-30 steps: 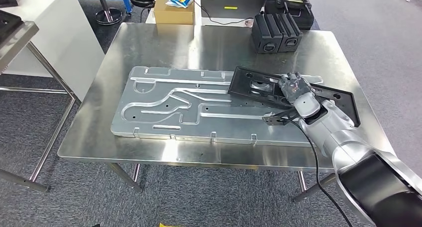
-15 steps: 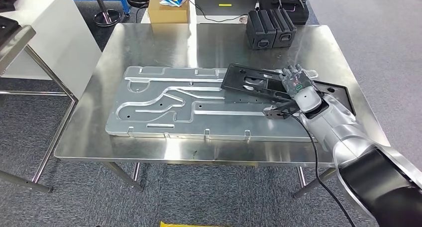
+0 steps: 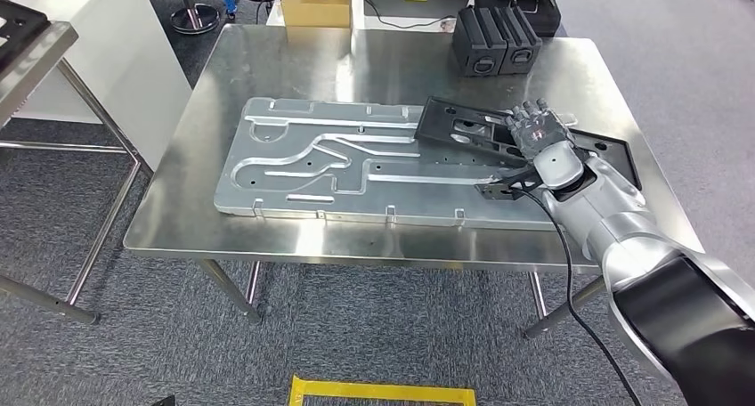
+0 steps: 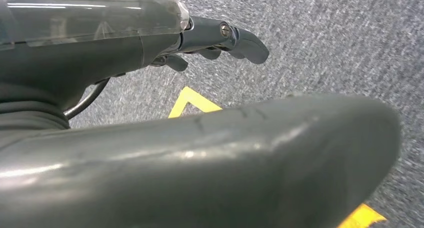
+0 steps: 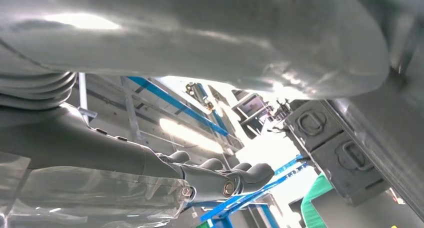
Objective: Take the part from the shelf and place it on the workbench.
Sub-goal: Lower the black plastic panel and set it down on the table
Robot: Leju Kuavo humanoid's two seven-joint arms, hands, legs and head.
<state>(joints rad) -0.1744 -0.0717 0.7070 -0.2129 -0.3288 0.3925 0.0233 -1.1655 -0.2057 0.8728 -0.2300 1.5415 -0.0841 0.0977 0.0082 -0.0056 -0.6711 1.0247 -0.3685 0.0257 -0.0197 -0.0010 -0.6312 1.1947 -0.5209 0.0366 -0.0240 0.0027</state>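
My right hand's fingers [image 3: 532, 114] lie stretched out over the top of the black plastic part [image 3: 472, 132], side by side and only slightly apart; whether the thumb is tucked underneath and pinching the part I cannot tell from the head view. In the right wrist view the fingers [image 5: 220, 175] look loosely curled, with a broad grey surface close above them that I take to be part of my own hand, though I would not swear to it. The right hand [image 3: 543, 143] sits over the part's middle.

The part itself is a flat black panel with cut-outs. It lies tilted across the right end of the large aluminium plate [image 3: 338, 166] on the steel workbench [image 3: 294, 68], one end over the plate, the other reaching toward the bench's right edge. I cannot see whether it is fully resting or partly carried by the hand.

My left hand [image 4: 220, 38] hangs down over grey carpet with yellow floor tape [image 4: 192, 100] below it; its fingers are curled in a little and hold nothing.

I judge this to be the placing step, near its end: the part is already over the bench. The next move calls for letting the part settle flat, easing the fingers off it, and lifting the hand straight up so it does not drag the panel along. The two black boxes [image 3: 491, 39] at the far edge are well apart from the work.
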